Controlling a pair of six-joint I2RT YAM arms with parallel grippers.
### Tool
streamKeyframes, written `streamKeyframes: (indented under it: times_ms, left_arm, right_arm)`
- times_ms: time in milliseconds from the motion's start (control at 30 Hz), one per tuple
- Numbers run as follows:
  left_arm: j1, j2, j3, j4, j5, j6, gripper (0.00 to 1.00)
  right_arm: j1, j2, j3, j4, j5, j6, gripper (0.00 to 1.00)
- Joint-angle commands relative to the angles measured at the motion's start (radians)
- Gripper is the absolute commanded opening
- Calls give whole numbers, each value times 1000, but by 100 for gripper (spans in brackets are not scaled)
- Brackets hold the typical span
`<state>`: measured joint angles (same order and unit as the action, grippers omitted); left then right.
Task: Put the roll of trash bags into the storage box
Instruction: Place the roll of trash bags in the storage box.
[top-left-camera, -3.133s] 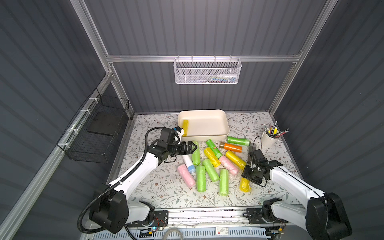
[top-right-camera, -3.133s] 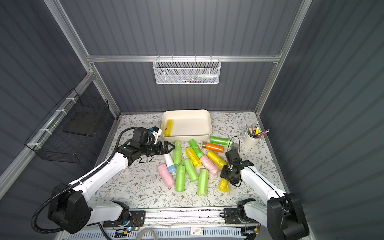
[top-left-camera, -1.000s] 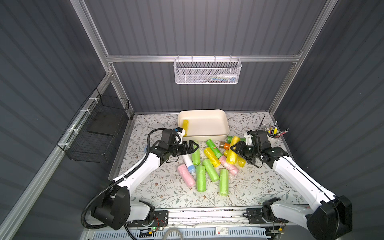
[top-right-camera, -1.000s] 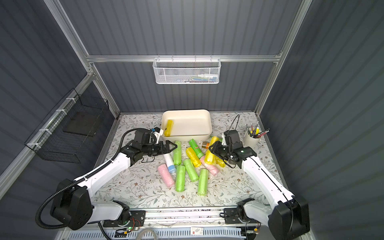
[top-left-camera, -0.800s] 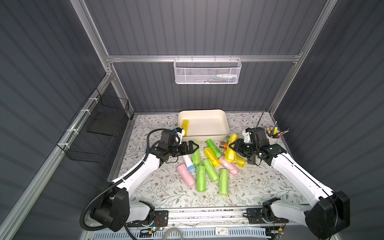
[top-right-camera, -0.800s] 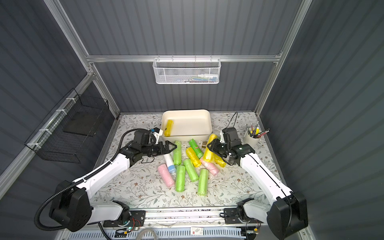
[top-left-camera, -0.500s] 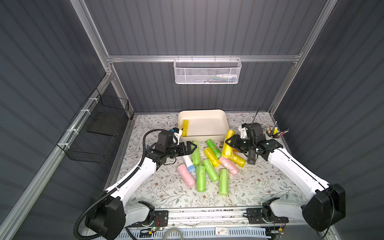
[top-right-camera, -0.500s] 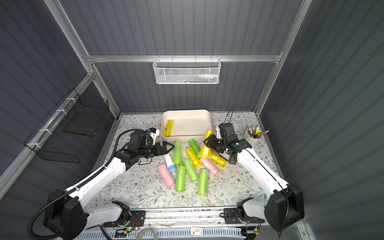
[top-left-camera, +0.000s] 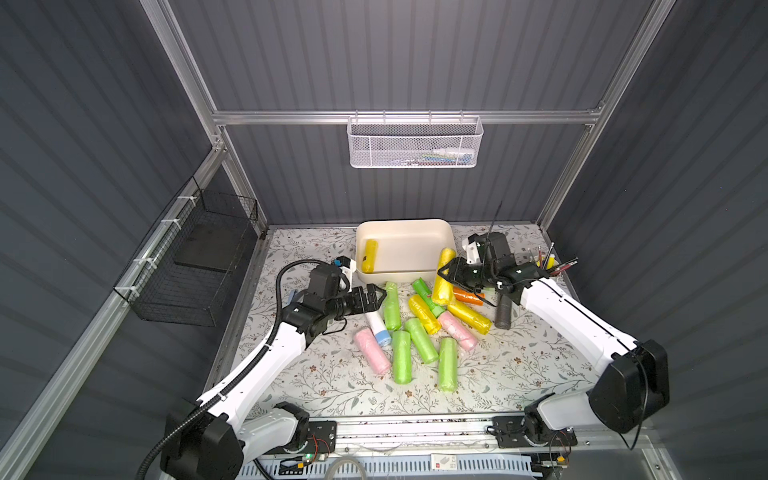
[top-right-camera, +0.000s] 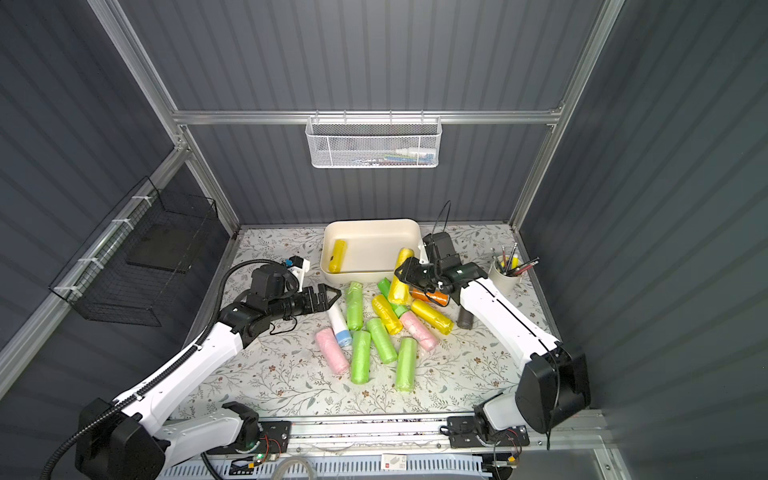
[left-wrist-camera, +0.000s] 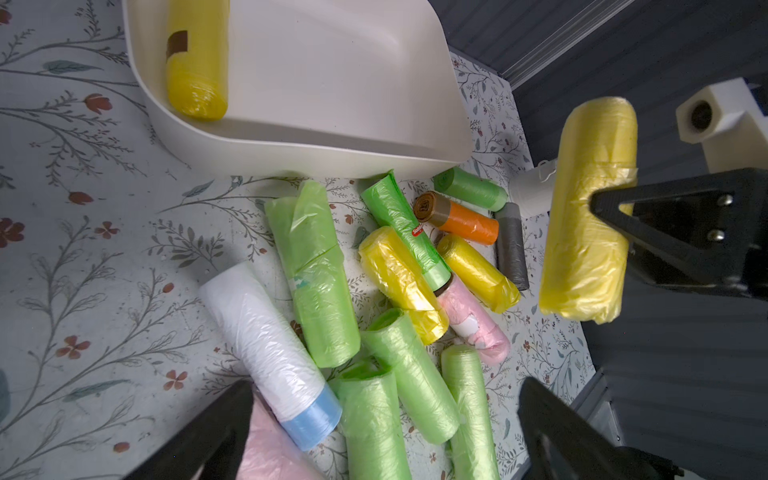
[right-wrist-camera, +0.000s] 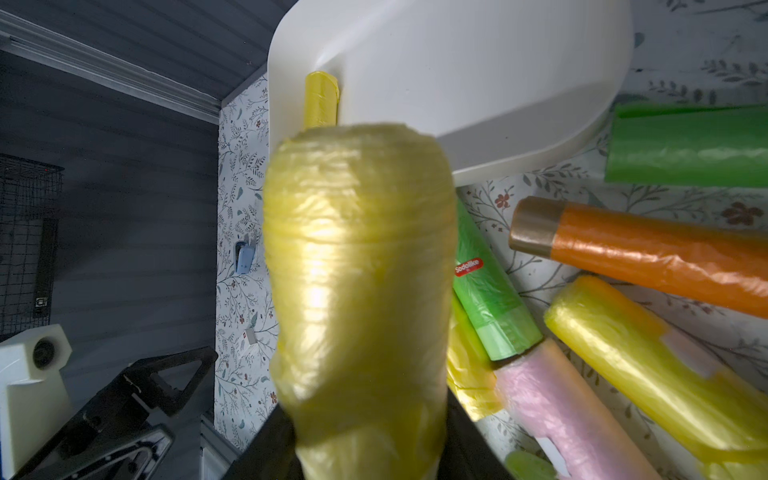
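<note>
right pincer (top-left-camera: 444, 275): clamped on the yellow roll of trash bags (top-left-camera: 445, 257), lifted off the surface (top-left-camera: 332, 374), tilted, at the storage box (top-left-camera: 405, 225) near right corner.
left pincer (top-left-camera: 379, 296): spread wide, holding nothing, at the left of the loose rolls (top-left-camera: 401, 357).
storage box: 1 other yellow roll (top-left-camera: 369, 255) lies by its left wall.
</note>
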<state>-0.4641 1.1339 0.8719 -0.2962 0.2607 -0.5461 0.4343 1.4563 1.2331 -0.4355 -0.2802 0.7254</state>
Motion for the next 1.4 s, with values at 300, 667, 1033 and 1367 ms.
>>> streamKeyframes:
  times_ms: [300,667,1033,1367]
  left_arm:
    - [-4,-59,-19,-78,-56,41,100]
    - [-4,-94,-15,-123,-80,48,100]
    - [-4,-102,-5,-159,-87,48,100]
    - [-4,-81,24,-193,-93,50,100]
  right_arm:
    - [44,197,245,-2,9,-80,45]
    - [67,417,487,-32,-29,-115,45]
    - [73,606,672,-32,-92,-119,45]
    - [68,742,822,-47,-86,-152,46]
